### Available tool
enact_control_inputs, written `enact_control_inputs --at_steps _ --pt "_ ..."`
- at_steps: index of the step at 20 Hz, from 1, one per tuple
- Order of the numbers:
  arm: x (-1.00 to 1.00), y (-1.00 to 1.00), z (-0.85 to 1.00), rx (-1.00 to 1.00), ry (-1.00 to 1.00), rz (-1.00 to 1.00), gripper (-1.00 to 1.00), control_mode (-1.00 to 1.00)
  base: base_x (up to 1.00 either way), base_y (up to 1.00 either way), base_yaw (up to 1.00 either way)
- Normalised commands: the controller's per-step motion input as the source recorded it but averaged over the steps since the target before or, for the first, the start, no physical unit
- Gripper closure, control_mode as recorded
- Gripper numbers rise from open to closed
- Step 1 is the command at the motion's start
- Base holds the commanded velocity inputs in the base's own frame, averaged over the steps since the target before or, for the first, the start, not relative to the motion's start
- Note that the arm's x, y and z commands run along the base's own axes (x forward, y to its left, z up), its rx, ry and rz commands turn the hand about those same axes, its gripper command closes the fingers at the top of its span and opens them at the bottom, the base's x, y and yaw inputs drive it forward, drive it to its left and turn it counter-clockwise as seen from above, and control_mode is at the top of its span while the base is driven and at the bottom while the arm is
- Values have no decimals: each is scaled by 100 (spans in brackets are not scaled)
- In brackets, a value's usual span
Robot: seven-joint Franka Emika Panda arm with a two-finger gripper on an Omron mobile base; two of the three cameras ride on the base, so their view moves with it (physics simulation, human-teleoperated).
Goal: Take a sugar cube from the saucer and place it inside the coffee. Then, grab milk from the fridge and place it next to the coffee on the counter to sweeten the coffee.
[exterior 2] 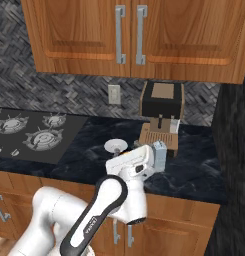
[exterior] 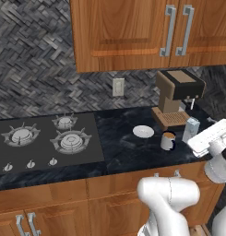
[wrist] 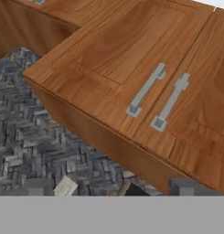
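We see the milk (exterior: 191, 129) standing on the desk (exterior: 123, 147) just beside the coffee (exterior: 168, 140); our end effector gapes wide, holding nothing. Placement looks done, so next calls for backing clear.

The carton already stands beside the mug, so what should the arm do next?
Probably just draw back. The milk stands upright on the counter right beside the coffee, and the saucer looks bare. The pincer's fingers stand wide apart, gripping nothing.
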Motion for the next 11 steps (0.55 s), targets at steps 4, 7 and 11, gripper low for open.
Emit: enact_control_inputs --at_steps 4,7,11 --pt "-9 100 100 -49 -55 7 -100 -100 0 0 0" --pt "-27 4 16 -3 -10 3 -100 -100 0 0 0" --pt "0 -2 0 0 0 0 -100 -100 0 0 0"
